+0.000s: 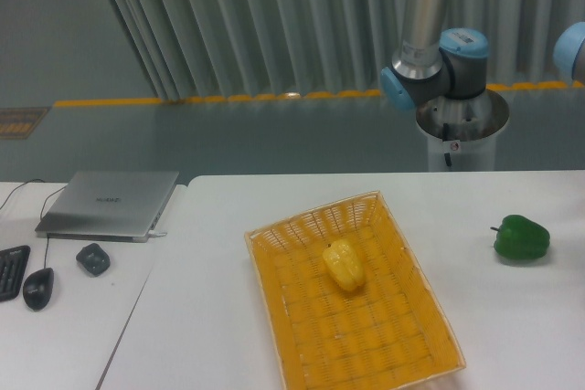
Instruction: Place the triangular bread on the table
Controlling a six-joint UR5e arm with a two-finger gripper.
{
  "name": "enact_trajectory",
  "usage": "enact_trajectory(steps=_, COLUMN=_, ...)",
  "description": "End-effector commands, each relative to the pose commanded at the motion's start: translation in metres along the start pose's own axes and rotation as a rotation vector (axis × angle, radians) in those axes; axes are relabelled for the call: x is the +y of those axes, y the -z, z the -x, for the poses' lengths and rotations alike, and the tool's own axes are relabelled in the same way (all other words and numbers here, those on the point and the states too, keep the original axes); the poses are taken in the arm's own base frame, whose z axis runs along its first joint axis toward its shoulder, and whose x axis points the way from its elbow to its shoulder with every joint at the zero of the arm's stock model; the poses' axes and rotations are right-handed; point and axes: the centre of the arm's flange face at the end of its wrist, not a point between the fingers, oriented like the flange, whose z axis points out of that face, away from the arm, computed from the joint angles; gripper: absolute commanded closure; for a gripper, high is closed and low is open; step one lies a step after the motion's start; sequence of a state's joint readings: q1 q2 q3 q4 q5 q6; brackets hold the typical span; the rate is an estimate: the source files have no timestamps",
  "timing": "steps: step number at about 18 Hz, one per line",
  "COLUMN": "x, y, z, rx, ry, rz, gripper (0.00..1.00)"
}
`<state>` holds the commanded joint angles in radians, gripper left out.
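Note:
The triangular bread is out of view in the camera frame. The gripper is also outside the frame; only the arm's upright column and joints point(430, 52) show at the back right, with another joint point(571, 50) at the right edge. The white table point(210, 299) spreads across the foreground.
A yellow woven basket point(366, 344) sits mid-table with a yellow bell pepper point(344, 265) inside. A green pepper point(522, 237) lies at the table's right. On the separate desk to the left are a grey laptop point(110, 204), a small dark object point(92, 258), a mouse point(37, 288) and a keyboard edge point(11, 271).

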<state>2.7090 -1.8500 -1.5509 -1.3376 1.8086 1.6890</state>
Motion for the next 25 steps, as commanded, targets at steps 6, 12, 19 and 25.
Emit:
enact_trajectory(steps=6, x=-0.001, y=-0.002, z=0.001, rx=0.001, ry=0.01, rz=-0.002, gripper=0.0)
enact_trajectory(steps=12, x=-0.028, y=0.0, z=0.004, rx=-0.017, ry=0.04, rz=0.004, gripper=0.0)
enact_trajectory(steps=19, x=-0.105, y=0.031, z=-0.008, rx=-0.073, ry=0.02, rz=-0.004, gripper=0.0)
enact_trajectory(steps=25, x=-0.169, y=0.048, z=-0.027, rx=-0.102, ry=0.087, rz=-0.021, gripper=0.0)
